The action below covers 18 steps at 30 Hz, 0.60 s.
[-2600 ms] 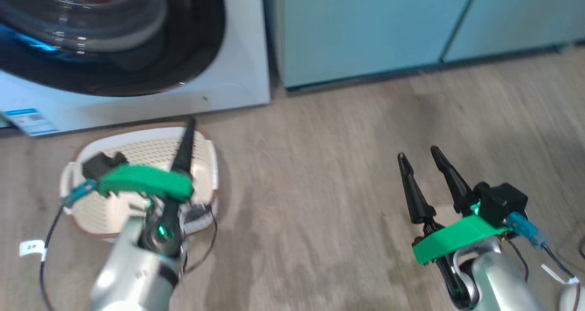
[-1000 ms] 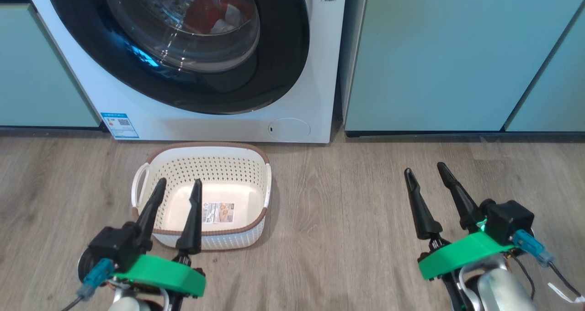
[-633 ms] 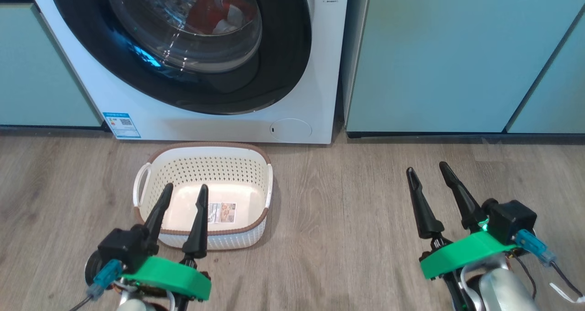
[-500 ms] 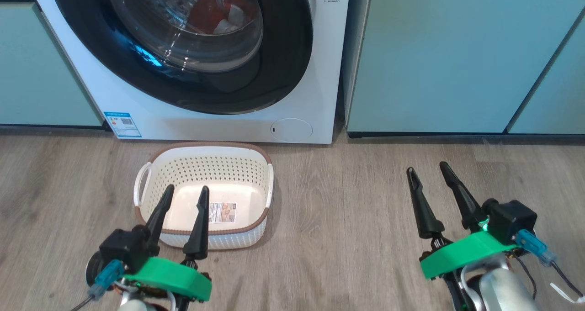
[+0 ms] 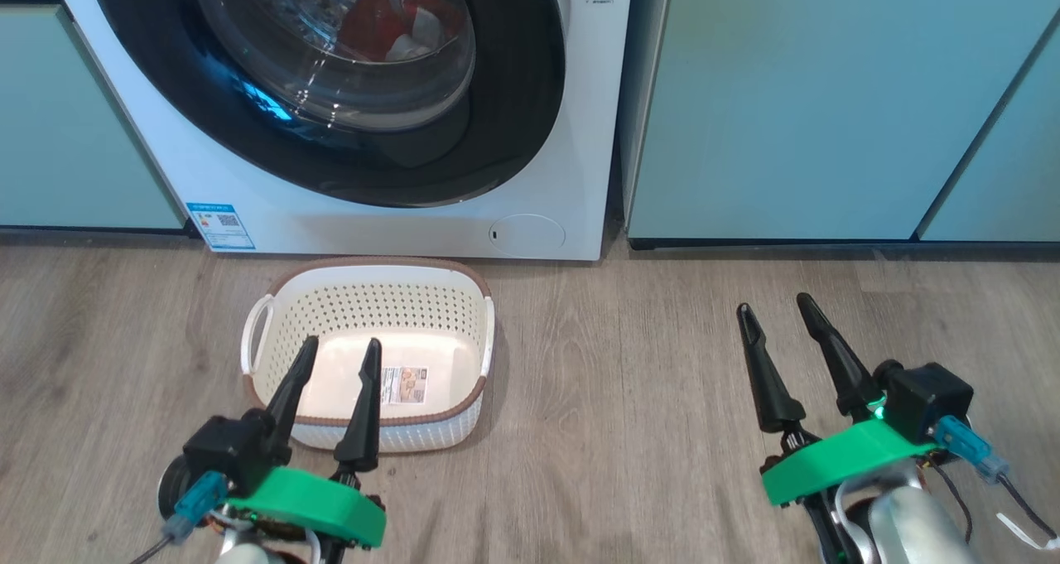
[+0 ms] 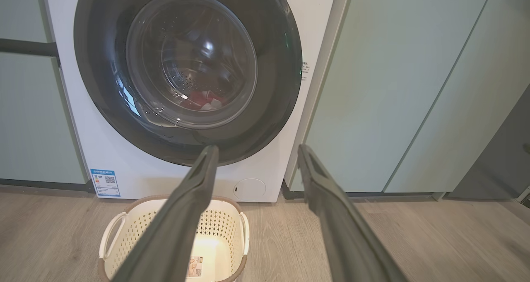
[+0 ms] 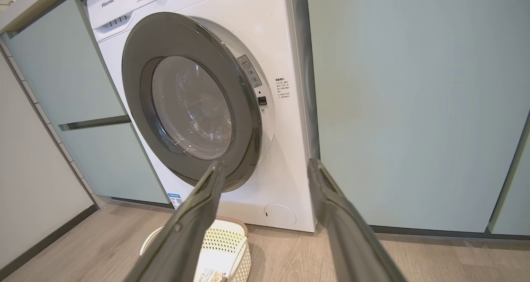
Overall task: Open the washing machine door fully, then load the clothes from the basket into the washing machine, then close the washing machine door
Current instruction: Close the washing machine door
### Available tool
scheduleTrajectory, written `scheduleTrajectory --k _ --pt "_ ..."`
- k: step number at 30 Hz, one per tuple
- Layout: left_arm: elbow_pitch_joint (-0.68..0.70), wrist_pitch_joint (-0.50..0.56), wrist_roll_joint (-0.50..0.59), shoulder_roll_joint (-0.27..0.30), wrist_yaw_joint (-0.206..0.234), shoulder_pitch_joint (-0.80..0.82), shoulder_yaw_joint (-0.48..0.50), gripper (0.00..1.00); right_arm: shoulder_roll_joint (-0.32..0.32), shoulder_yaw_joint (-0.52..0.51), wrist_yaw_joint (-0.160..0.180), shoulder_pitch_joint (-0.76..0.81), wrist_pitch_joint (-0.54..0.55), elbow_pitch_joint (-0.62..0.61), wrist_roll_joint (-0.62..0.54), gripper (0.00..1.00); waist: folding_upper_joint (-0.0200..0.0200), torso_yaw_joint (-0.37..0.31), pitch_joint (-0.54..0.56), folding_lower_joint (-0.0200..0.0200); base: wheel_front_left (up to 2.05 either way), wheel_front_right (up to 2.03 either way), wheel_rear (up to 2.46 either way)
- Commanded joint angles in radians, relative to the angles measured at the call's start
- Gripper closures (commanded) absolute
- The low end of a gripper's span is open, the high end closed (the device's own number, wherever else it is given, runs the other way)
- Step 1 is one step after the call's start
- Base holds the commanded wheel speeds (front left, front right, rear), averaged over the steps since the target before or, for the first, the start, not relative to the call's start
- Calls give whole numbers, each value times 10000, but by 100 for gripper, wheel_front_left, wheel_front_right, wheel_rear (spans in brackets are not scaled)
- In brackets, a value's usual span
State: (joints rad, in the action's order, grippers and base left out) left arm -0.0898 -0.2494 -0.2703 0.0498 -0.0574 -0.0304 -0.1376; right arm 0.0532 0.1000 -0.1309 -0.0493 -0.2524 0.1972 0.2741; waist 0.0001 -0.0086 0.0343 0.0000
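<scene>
The washing machine (image 5: 373, 228) stands white at the back. Its washing machine door (image 5: 517, 92), black-rimmed with a glass bowl, is swung to. In the right wrist view the door (image 7: 244, 108) seems to stand slightly off the front at its right edge. The red and white clothes (image 5: 377, 21) lie in the drum behind the glass, also seen as clothes (image 6: 203, 100). The basket (image 5: 373, 264) sits empty on the floor before the machine. My left gripper (image 5: 341, 346) is open over the basket's near edge. My right gripper (image 5: 773, 304) is open above bare floor to the right.
Pale teal cabinets (image 5: 828, 92) flank the machine on the right and a teal cabinet (image 5: 66, 133) on the left. Wood floor (image 5: 621, 398) stretches between basket and right gripper. A pale wall (image 7: 33, 170) closes the far left.
The head camera has risen from the blurred, low look at the basket. Over the last second my left gripper has barely moved. The right arm has not moved.
</scene>
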Motion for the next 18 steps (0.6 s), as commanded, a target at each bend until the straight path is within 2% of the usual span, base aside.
scheduleTrajectory --k 1,10,11,12,14,18 --pt "289 -124 25 5 64 293 241 0 -30 218 2 -279 -93 -357 0 0 -1 -3 0 0 0 0 0" --pt "323 -124 1 5 41 294 157 0 -30 263 2 -270 -93 -405 -50 0 -1 55 -113 0 0 0 0" --pt "335 -124 2 5 43 309 145 0 -30 295 2 -272 -93 -406 -63 4 -1 75 -152 0 0 0 0" --pt "346 -124 2 5 48 327 133 0 -30 317 2 -281 -93 -413 -85 50 -1 96 -193 0 0 0 0" --pt "377 -124 -1 5 59 370 97 0 -30 345 2 -323 -93 -447 -146 98 -1 150 -304 0 0 0 0" --pt "480 -124 -62 5 98 483 -11 0 -30 633 2 -607 -93 -603 -344 100 -1 289 -737 0 0 0 0"
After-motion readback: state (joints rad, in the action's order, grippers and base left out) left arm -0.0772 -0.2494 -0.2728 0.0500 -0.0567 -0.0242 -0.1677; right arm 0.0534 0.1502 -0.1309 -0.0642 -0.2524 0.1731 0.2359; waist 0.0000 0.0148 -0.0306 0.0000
